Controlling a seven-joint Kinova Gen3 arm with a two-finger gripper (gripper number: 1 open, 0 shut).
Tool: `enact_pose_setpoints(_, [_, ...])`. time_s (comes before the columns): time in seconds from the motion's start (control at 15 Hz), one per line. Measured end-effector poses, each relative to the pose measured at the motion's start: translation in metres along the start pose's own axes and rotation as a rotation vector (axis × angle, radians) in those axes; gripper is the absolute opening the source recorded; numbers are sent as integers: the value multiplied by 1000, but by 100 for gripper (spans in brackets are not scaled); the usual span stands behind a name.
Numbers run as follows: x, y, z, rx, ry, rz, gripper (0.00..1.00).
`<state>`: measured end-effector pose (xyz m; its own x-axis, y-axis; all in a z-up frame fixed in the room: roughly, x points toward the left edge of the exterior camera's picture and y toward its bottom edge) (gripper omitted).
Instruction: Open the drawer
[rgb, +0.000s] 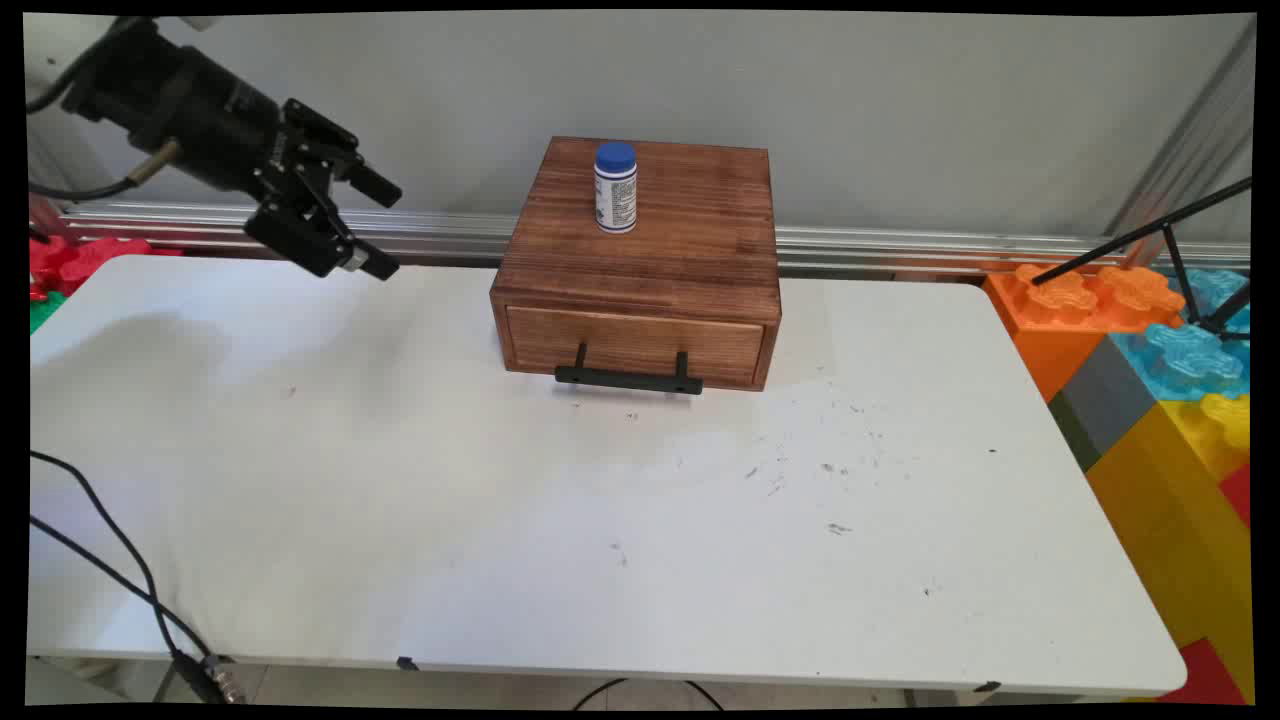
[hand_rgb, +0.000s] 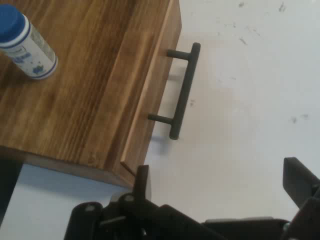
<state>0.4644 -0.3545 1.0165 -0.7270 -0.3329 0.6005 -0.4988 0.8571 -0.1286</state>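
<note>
Small white bottle with blue cap (rgb: 615, 187) upright on top of brown wooden drawer box (rgb: 640, 265), drawer shut, black bar handle (rgb: 629, 378) facing front. Black two-finger gripper (rgb: 380, 228) aloft well left of box, fingers spread, empty, above white table (rgb: 400, 500).

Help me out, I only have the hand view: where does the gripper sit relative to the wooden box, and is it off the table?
Observer: The gripper hangs in the air above the far left part of the table, left of the wooden box, touching nothing, fingers open.
Operator: I see only part of the bottle. Is it upright?
Observer: Yes. The blue-capped bottle stands upright on the box's top, towards the back and left of centre.
Operator: Anything on the table outside my view?
Observer: Black cables lie across its near left corner.
</note>
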Motion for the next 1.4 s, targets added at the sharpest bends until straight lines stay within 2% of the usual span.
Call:
enact_pose_setpoints(0.27, [17, -4, 9, 11, -4, -5, 100])
enact_pose_setpoints(0.6, [40, -5, 38, 17, -22, 14, 100])
enact_pose_setpoints(0.93, [61, -1, 98, 14, -80, 79, 100])
enact_pose_setpoints(1.4, [83, 4, 192, -24, -183, 187, 100])
